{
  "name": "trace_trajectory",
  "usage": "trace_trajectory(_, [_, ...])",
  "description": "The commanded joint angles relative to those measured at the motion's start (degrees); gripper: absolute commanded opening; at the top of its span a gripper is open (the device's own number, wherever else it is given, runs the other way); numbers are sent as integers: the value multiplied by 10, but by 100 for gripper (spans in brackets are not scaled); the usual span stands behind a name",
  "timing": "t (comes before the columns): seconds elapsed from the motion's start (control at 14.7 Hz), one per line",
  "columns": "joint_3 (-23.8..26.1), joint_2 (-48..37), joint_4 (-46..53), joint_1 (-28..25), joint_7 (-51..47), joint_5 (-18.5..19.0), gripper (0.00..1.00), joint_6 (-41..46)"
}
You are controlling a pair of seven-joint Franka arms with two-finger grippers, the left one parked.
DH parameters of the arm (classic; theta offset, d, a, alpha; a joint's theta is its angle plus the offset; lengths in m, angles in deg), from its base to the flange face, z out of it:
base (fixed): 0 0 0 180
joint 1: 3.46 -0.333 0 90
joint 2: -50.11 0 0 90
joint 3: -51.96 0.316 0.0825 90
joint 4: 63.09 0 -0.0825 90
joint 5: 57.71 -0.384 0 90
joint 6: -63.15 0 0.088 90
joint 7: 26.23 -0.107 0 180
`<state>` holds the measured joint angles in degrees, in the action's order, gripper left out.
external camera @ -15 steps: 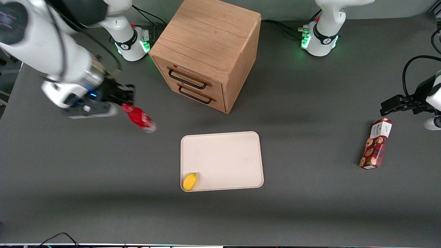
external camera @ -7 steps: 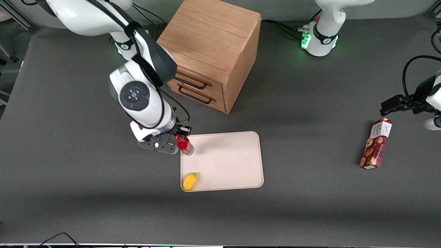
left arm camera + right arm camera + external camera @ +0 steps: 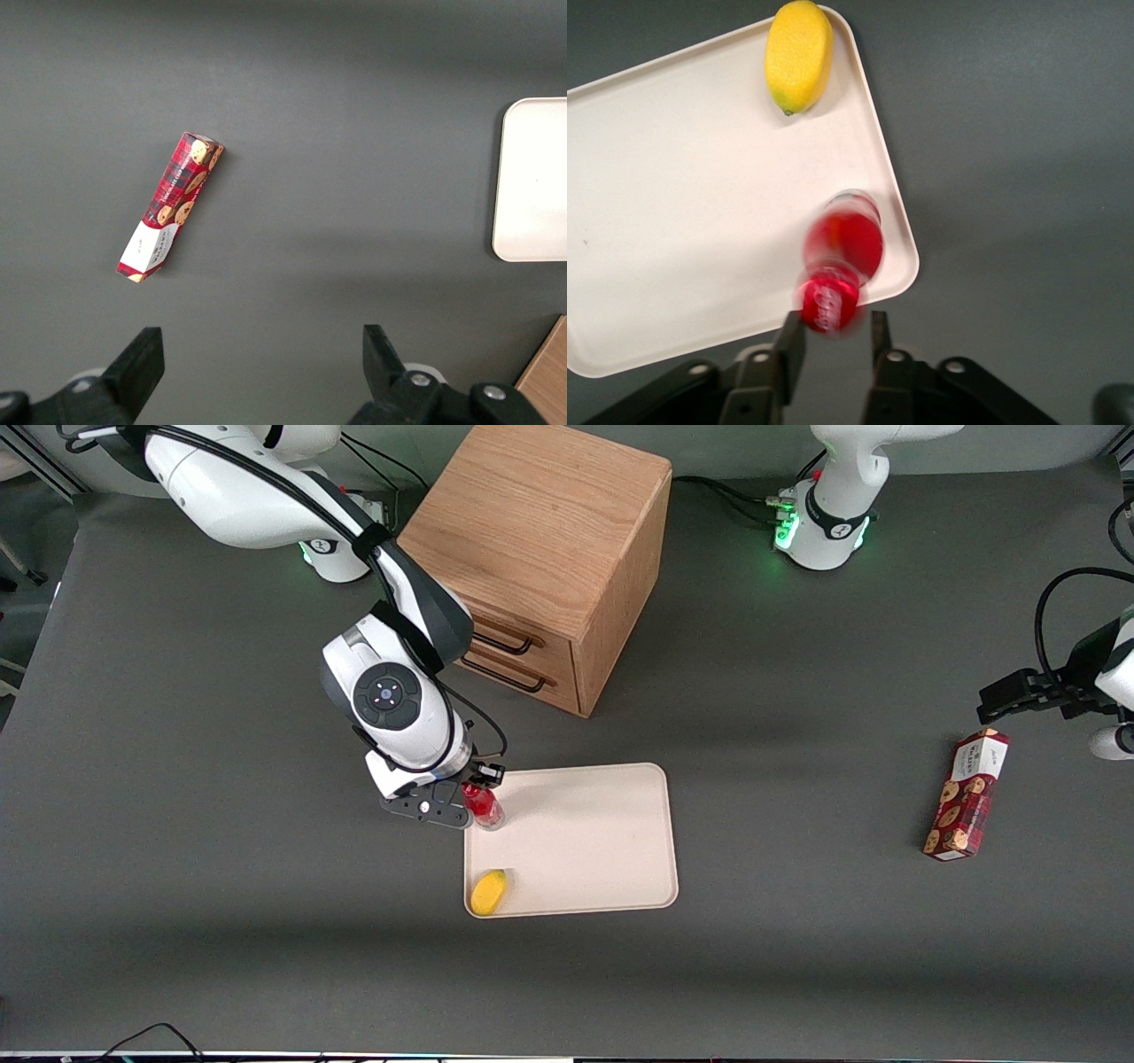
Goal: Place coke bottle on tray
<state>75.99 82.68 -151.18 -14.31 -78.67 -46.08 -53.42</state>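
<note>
The coke bottle (image 3: 484, 806) is a small red bottle with a red cap. It stands upright on the cream tray (image 3: 585, 841), just inside the tray's edge toward the working arm's end, near the corner farther from the front camera. My right gripper (image 3: 476, 790) is right above it. In the right wrist view the gripper (image 3: 835, 320) is open around the cap of the blurred bottle (image 3: 842, 243). One finger touches the cap and the other stands a little apart from it. The tray (image 3: 682, 177) lies under the bottle.
A yellow lemon (image 3: 488, 892) lies in the tray's corner nearer the front camera, and shows in the right wrist view (image 3: 799, 55). The wooden drawer cabinet (image 3: 532, 558) stands farther back. A red-and-white cookie box (image 3: 966, 795) lies toward the parked arm's end.
My right arm has carried the bottle from the working arm's end of the table to the tray's edge. In the last half second it shifted a little farther over the tray.
</note>
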Motion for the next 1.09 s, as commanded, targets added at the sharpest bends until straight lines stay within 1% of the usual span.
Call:
trace_trajectory(0.0, [8,-9,25,7,-15,15,100,27])
trace_trajectory(0.14, [8,-23,87,6,-11,15,100,106])
trace_trajectory(0.2, [8,-40,113,6,8,15,100,145])
trace_trajectory(0.27, [8,-63,137,9,39,14,100,181])
trace_trajectory(0.41, [-4,-123,154,16,118,9,100,253])
trace_trajectory(0.48, [-20,-161,152,26,170,4,100,291])
trace_trajectory(0.55, [-55,-194,147,29,222,-14,100,330])
trace_trajectory(0.61, [-104,-227,139,28,279,-54,100,357])
trace_trajectory(0.68, [-162,-270,103,22,340,-85,100,364])
trace_trajectory(0.75, [-207,-312,42,20,399,-98,100,356])
trace_trajectory(0.82, [-236,-353,-24,20,438,-99,100,326])
trace_trajectory(0.89, [-252,-391,-91,20,458,-99,100,290])
trace_trajectory(1.02, [-274,-448,-208,21,469,-98,100,209])
